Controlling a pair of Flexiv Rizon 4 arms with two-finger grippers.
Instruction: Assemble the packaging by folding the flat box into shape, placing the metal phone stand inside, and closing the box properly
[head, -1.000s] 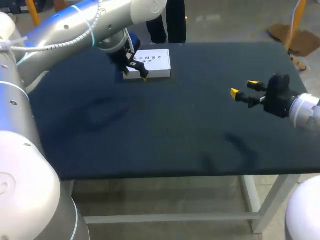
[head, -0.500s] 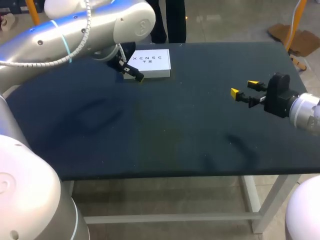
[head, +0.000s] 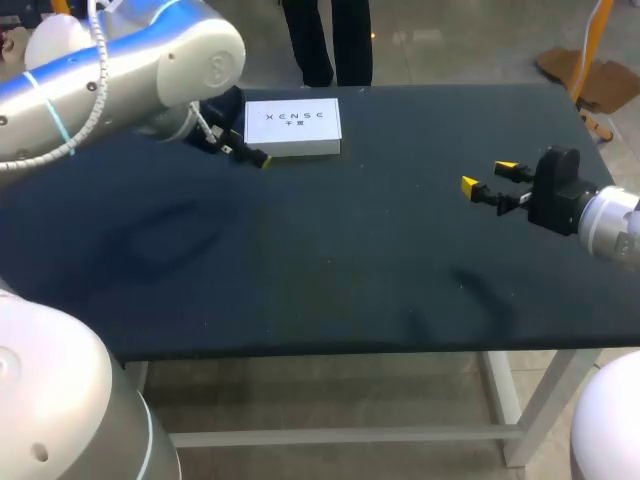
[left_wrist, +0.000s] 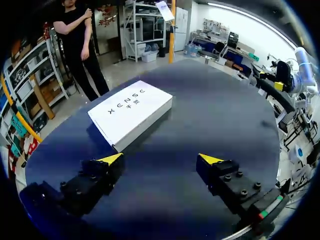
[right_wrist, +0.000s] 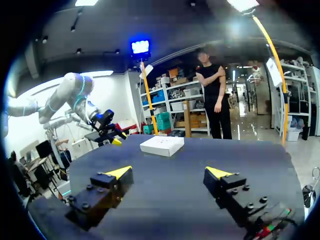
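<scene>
box (head: 292, 125) lies flat, long axis along the table's (head: 380, 260) far edge.

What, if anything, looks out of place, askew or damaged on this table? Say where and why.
Nothing stands out. The white box lies flat, closed and undented by the far edge of the table. The left pincer is open beside the box, not touching; the right pincer is open and empty.

One white box (head: 293, 127); one dark table (head: 330, 260); two grippers: left gripper (left_wrist: 161, 160), right gripper (head: 487, 175).
</scene>
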